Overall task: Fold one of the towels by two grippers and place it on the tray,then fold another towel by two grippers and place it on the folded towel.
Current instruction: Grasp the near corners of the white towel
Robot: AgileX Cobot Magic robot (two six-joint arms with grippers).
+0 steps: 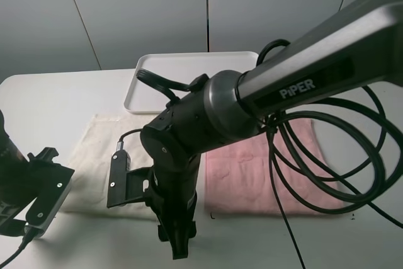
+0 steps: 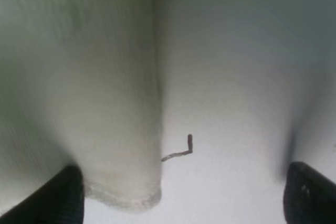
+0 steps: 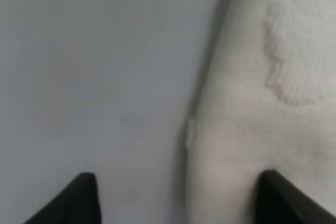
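step: start of the first fold, I'd say; both towels lie flat and the tray [image 1: 151, 96] is bare
cream towel [image 1: 94, 155]: spread flat on the tabletop [image 1: 44, 99], left of middle, far edge near the tray's front rim
pink towel [image 1: 252, 174]: flat, on the right next to the cream towel, cables hanging over it; the arm hides where the two meet
left gripper [image 2: 184, 182]: jaws wide apart, low over the near-left corner of the cream towel; the corner sits by one finger [image 2: 63, 198], nothing pinched
right gripper [image 3: 178, 182]: reaches across the middle to the cream towel's near-right end; jaws apart, straddling the towel edge, one finger over cloth, the other over bare tabletop; no pinch visible
handling: soft terry, light, limp; it will sag between two holds, is not slippery and not fragile
where to grab: the two near corners, biting in past the hem so the cloth can't pull out
next, my guess: close both, lift level, carry the near edge over to the far edge
risk: the right gripper is close to the pink towel and could snag it; an uneven lift skews the fold
other: small dark mark [image 2: 181, 150] on the tabletop by the left corner
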